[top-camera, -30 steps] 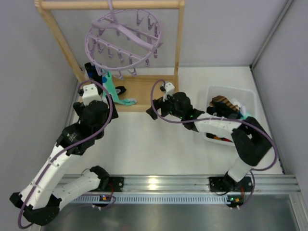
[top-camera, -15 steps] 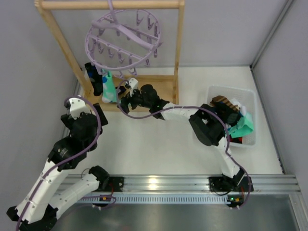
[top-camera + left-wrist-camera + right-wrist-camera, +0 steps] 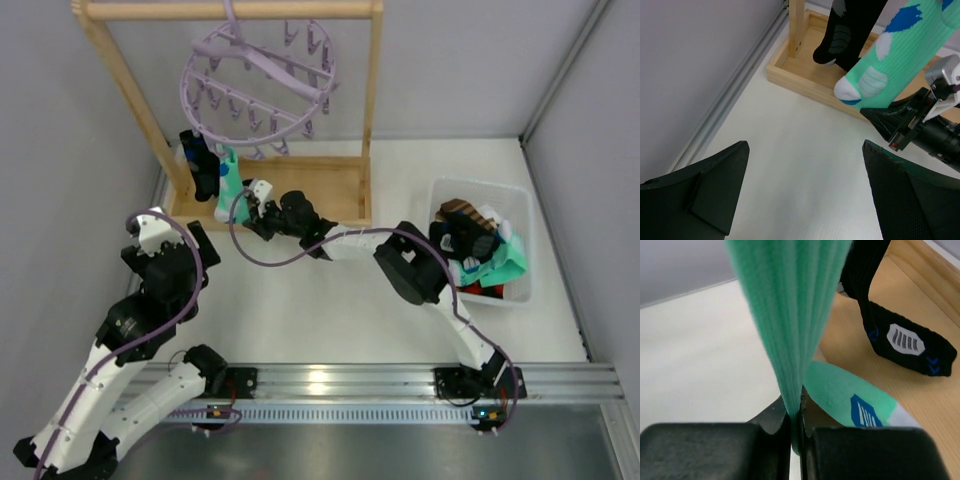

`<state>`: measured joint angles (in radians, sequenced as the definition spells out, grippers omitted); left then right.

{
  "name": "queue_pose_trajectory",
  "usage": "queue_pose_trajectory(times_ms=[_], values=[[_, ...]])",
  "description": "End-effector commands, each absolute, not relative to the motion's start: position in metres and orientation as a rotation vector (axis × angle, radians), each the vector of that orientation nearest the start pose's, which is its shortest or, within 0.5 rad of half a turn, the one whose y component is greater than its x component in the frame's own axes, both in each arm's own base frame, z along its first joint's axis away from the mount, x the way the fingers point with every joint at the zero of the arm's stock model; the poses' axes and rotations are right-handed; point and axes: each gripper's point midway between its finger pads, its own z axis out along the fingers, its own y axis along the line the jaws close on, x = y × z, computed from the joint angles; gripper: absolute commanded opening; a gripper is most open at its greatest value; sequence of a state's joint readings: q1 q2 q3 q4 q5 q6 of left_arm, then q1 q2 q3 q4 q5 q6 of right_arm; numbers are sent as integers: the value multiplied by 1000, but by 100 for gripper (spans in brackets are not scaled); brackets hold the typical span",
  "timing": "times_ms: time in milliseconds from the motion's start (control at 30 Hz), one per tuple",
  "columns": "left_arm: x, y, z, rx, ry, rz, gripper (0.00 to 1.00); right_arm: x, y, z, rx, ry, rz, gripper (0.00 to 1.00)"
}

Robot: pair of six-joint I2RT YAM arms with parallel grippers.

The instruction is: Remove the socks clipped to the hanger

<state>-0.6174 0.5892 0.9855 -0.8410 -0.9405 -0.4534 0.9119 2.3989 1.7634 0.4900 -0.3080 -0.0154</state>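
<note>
The lilac hanger [image 3: 256, 84] hangs from the wooden rack's top bar. Two socks dangle from its left side: a teal sock [image 3: 228, 176] with white and blue marks and a black sock [image 3: 200, 164]. My right gripper [image 3: 239, 204] reaches far left and is shut on the teal sock's lower part [image 3: 790, 315], the fabric pinched between its fingers [image 3: 796, 412]. The black sock [image 3: 900, 340] hangs just behind. My left gripper [image 3: 805, 165] is open over bare table, short of both socks [image 3: 890, 60], holding nothing.
The wooden rack's base tray [image 3: 320, 188] lies under the socks, its posts [image 3: 372, 110] on either side. A white bin [image 3: 505, 200] at the right holds several socks. The grey side wall [image 3: 700, 60] runs close on the left.
My right arm swung left from near the bin to the teal sock and closed on it. My left arm drew back toward the near left, still open.
</note>
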Motion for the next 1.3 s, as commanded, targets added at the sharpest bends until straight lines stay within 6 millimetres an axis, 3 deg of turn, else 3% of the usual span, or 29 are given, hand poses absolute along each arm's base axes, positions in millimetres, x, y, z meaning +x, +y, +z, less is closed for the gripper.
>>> queue_pose_trajectory(times_ms=[0,200,300,400,600,867,900,1033,1133,1267], values=[[208,18,302,-472,1740,194,98,350,573,218,-965,1237,910,0],[206,20,316,-529,1697,144,98,324,548,269,-936,1162,868,0],[204,18,329,-548,1671,86,98,311,533,286,-924,1163,860,0],[203,10,344,-534,1661,-1,98,300,515,289,-910,1219,848,0],[225,-32,361,-424,1731,-123,98,277,472,267,-844,1375,840,0],[259,-48,385,-501,1726,-100,98,256,454,215,-855,1494,760,0],[263,-52,395,-505,1715,-116,98,255,453,213,-851,1497,751,0],[287,-67,397,-503,1741,-78,98,248,451,210,-818,1502,713,0],[297,-67,405,-526,1724,-43,98,240,452,211,-809,1489,727,0],[319,-85,402,-507,1755,-27,98,232,456,215,-808,1471,715,0]])
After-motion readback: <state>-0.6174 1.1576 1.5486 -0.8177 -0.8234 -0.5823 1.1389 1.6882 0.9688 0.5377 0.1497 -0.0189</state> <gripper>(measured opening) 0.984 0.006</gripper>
